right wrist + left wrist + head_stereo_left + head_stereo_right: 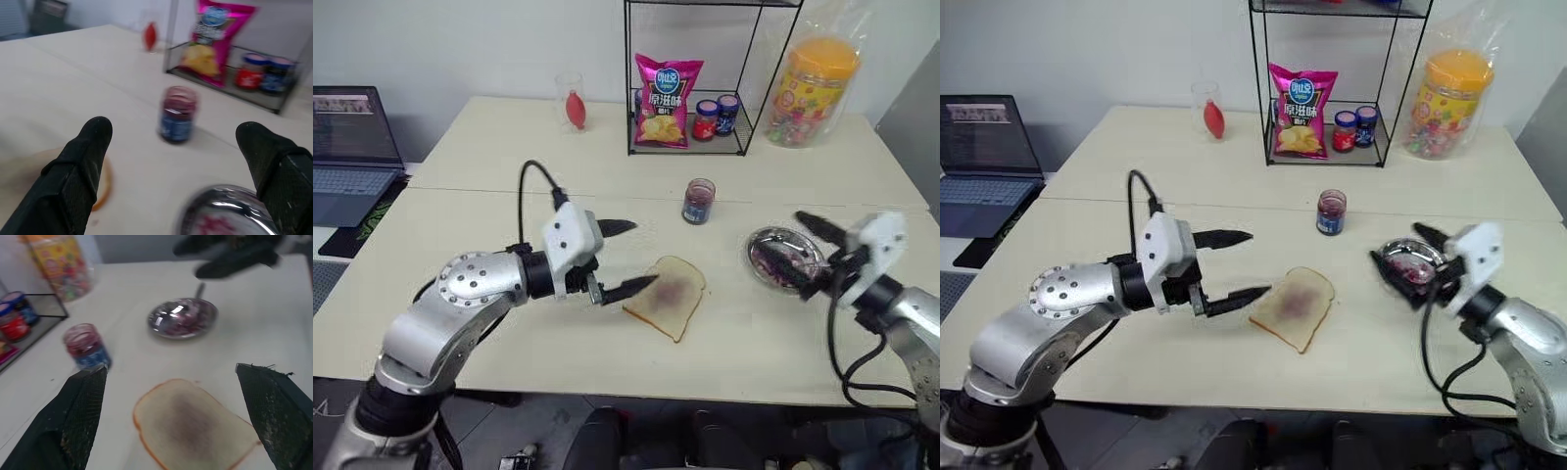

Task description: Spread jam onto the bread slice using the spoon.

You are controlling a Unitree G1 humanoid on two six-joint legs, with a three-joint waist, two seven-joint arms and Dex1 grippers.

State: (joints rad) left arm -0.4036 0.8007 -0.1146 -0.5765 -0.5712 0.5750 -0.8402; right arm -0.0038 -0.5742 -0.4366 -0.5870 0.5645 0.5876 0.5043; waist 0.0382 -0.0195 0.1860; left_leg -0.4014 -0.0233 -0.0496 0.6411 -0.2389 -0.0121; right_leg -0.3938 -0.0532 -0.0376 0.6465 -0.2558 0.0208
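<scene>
**Both arms empty above the tabletop, spoon in the dish**

Nearest the camera, the left gripper (619,257) hangs above the tabletop (489,157) just left of the bread slice (667,296), its jaws wide apart and holding nothing. The slice lies flat near the front edge with a faint purplish smear of jam (674,290) at its centre; most of the crumb looks bare. To the right, the right gripper (813,257) hovers over the steel dish (182,318), jaws also spread and empty. The dish carries red-purple residue, and a thin metal handle rising from its right rim is probably the spoon (199,289), though the view is too soft to be sure. A small jam jar (699,201) stands behind the slice, well apart from both arms.

The step in hand appears to be taking up the spoon. To do it well, the right jaws should close on the handle well up from the bowl, keeping the bowl level. A fresh load is then needed. It should go onto the centre and be drawn outward toward the crust with light pressure, so the soft slice neither tears nor slides.
</scene>
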